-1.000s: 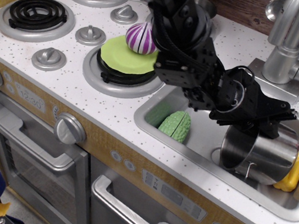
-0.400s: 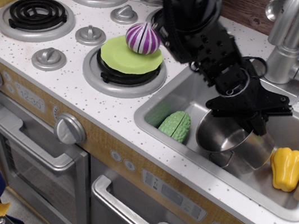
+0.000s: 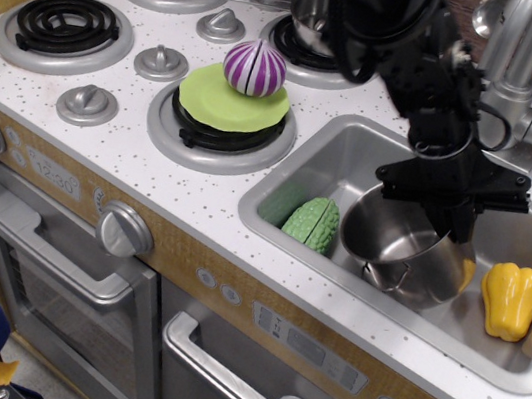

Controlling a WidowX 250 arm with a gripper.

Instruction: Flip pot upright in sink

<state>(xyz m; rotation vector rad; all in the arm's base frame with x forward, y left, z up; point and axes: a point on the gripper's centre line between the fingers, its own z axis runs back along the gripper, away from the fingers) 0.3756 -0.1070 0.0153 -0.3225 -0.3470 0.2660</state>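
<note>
The shiny steel pot (image 3: 401, 251) stands in the sink (image 3: 288, 177), slightly tilted, with its open mouth facing up and to the left. A small wire loop handle shows at its front. My black gripper (image 3: 460, 228) reaches down from above and is shut on the pot's far right rim. The arm covers part of that rim and the sink's back wall.
A yellow pepper (image 3: 512, 299) lies in the sink right of the pot. A green bumpy vegetable (image 3: 311, 224) lies to its left. A purple onion (image 3: 254, 67) sits on a green plate (image 3: 223, 100) on the stove. The faucet (image 3: 514, 72) stands behind; a saucepan (image 3: 308, 12) is on the back burner.
The pot has turned from lying on its side to nearly upright and moved left, away from the pepper. The arm swung back and right above it.
</note>
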